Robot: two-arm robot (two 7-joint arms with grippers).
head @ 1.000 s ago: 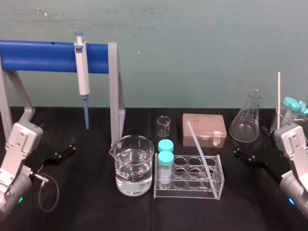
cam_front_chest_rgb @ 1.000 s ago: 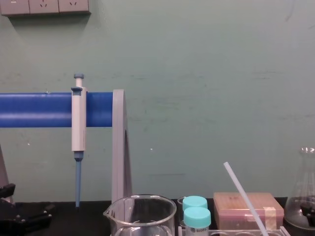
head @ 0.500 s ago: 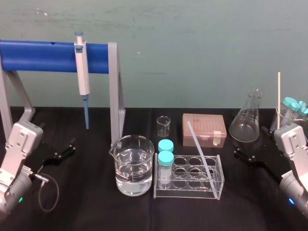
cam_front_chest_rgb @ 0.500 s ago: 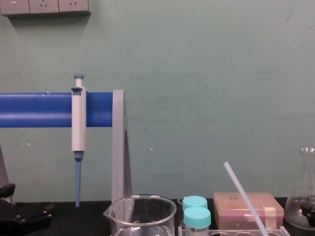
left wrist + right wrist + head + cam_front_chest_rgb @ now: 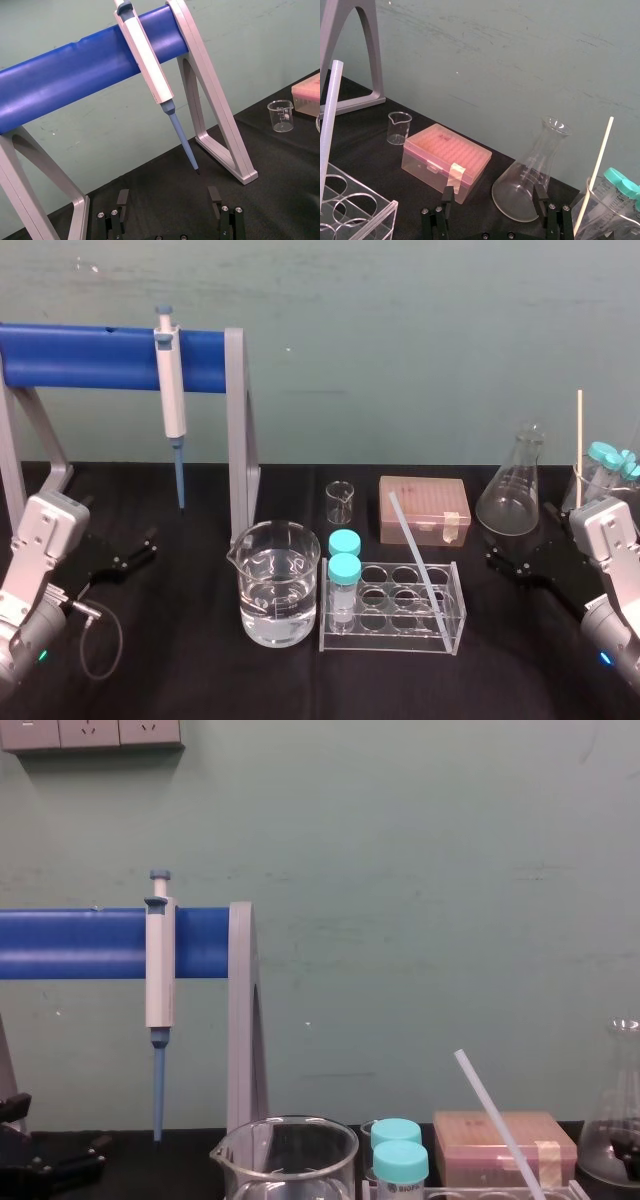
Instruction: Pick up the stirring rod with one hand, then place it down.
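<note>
Black table (image 5: 180, 670) looks the same as one second before; nothing has moved. On its near middle the stirring rod (image 5: 410, 540) leans tilted in the clear rack (image 5: 385, 640), held by nothing. The left tool (image 5: 168, 202) rests well apart on its left, fingers spread and empty. The right tool (image 5: 493, 197) rests on its right, also spread, nearer to the rod.

The whitish stirring rod (image 5: 409, 540) leans tilted in the rack (image 5: 385, 642).
</note>
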